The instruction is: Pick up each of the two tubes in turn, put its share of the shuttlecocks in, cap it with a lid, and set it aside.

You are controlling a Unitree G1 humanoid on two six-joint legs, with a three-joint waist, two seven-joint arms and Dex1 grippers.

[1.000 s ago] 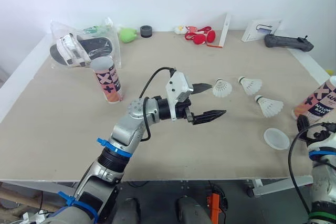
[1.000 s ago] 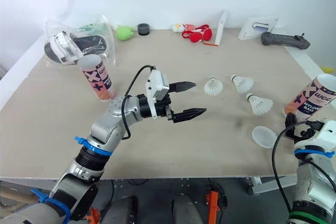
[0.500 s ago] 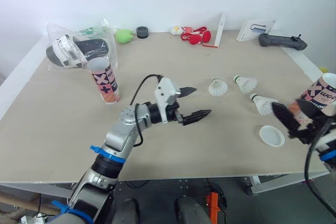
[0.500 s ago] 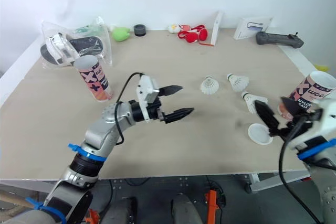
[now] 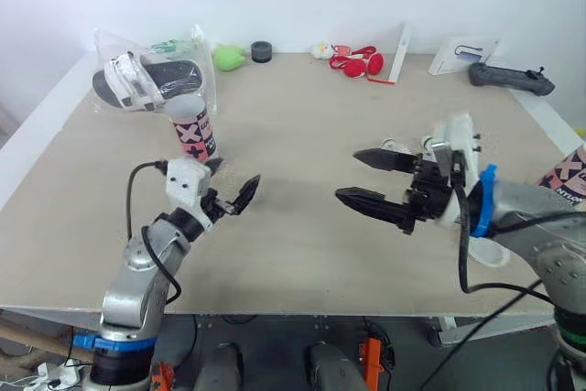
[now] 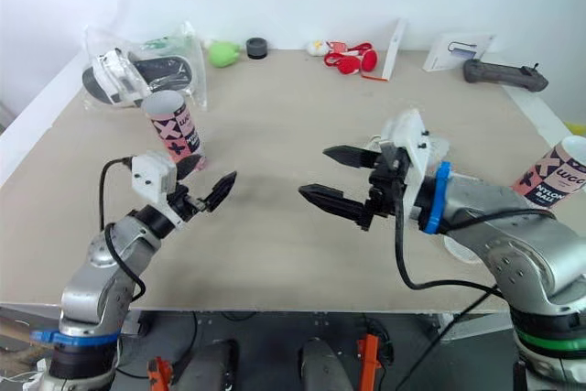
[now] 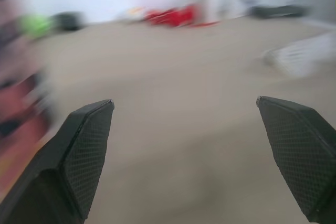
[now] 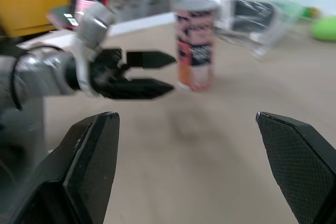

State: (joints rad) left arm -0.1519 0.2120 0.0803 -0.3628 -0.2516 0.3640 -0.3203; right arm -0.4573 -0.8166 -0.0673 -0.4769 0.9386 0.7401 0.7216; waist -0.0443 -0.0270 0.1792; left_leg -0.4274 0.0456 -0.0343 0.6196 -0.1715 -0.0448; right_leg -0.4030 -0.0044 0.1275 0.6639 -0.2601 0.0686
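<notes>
A pink-and-white tube point(image 5: 192, 130) with a grey top stands upright at the left of the table. My left gripper point(image 5: 235, 177) hovers open just in front of it and to its right, holding nothing. Over the table's middle, my right gripper point(image 5: 347, 174) points left with its fingers wide apart and empty. The right wrist view shows the left gripper point(image 8: 157, 74) beside that tube point(image 8: 195, 45). A second tube point(image 6: 557, 176) stands at the far right edge. My right arm hides most of the white shuttlecocks point(image 5: 396, 146) and a white lid point(image 5: 492, 255).
At the back left lies a clear bag of sandals point(image 5: 146, 75). Along the back edge are a green object point(image 5: 229, 57), a black ring point(image 5: 262, 50), red items point(image 5: 357, 62), a white card point(image 5: 462, 52) and a black controller point(image 5: 511, 80).
My left gripper has pulled back from mid-table to beside the left tube. My right arm has swung in from the right edge to the middle, fingers open. The camera has shifted.
</notes>
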